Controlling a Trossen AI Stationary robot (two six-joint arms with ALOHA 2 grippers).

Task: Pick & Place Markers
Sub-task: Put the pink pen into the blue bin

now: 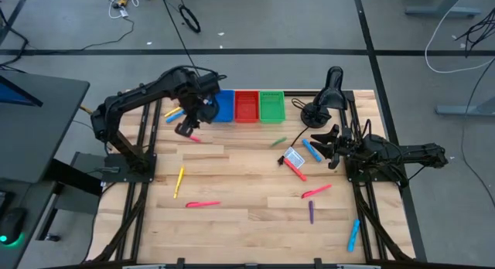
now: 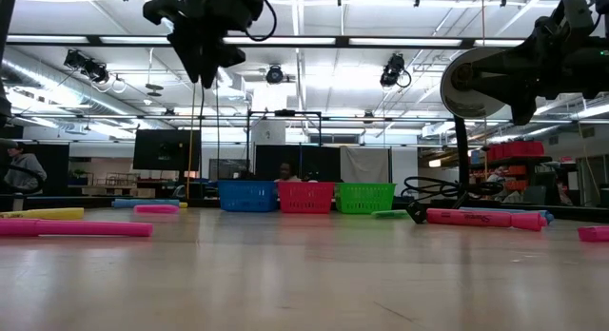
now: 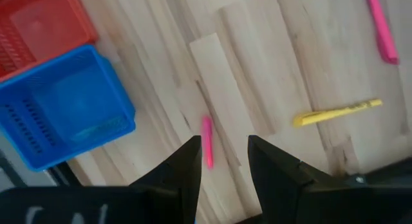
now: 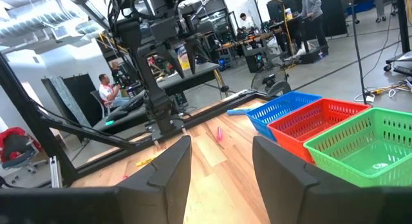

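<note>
Several markers lie flat on the wooden table: a short pink one (image 1: 193, 138) (image 3: 207, 140), yellow (image 1: 179, 182) and pink (image 1: 203, 204) ones nearer, yellow and blue ones (image 1: 173, 114) left of the blue bin, and green (image 1: 278, 141), blue (image 1: 312, 151), red (image 1: 295, 170), pink (image 1: 315, 191), purple (image 1: 312, 212) and blue (image 1: 353, 234) ones on the right. My left gripper (image 1: 186, 130) (image 3: 223, 141) hangs open and empty above the short pink marker, well off the table (image 2: 205, 46). My right gripper (image 1: 323, 141) (image 4: 222, 143) is open and empty, raised over the table's right side.
Blue (image 1: 223, 106), red (image 1: 247, 106) and green (image 1: 272, 106) bins stand in a row at the far edge. A small white-and-blue card (image 1: 293, 157) lies among the right-hand markers. A black stand (image 1: 329, 91) sits at the far right corner. People show in the room beyond.
</note>
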